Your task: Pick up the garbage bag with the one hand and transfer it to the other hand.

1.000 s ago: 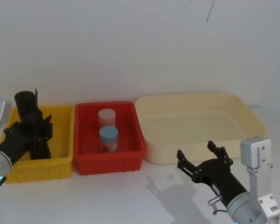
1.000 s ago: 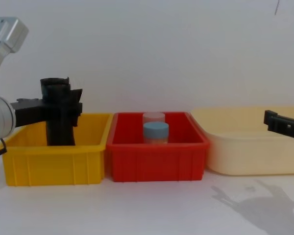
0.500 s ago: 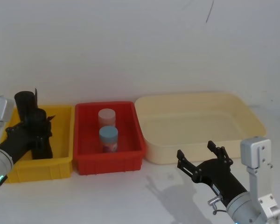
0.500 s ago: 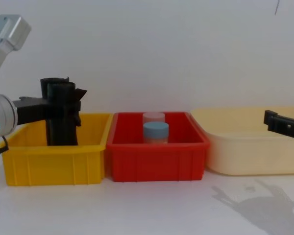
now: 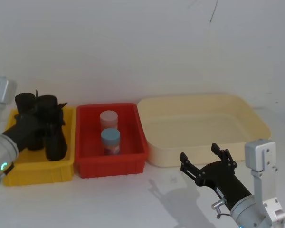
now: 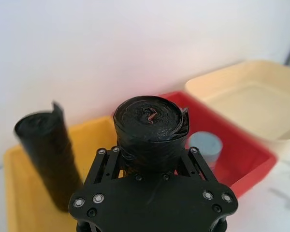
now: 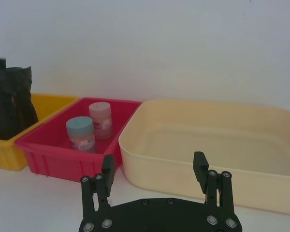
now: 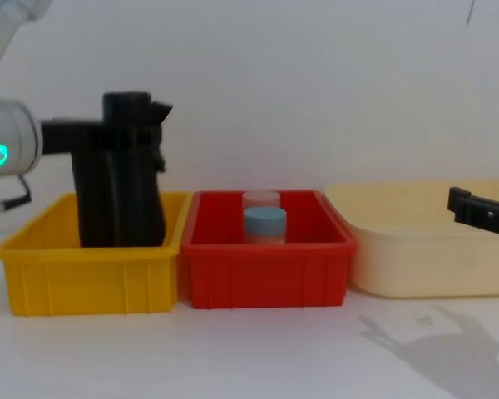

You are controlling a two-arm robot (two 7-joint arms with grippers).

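One jagged-topped roll (image 5: 24, 104) shares the yellow bin (image 5: 35, 168) with the garbage bag (image 5: 54, 145), which our left gripper (image 6: 150, 162) clamps near its top. We judge it light, firm and slick. The right gripper (image 5: 199, 153), jaws apart above the tabletop (image 5: 133, 199), should take its lower half.

White table (image 5: 133, 199) with yellow bin (image 5: 38, 172), red bin (image 5: 111, 166), cream tub (image 5: 157, 153) abreast
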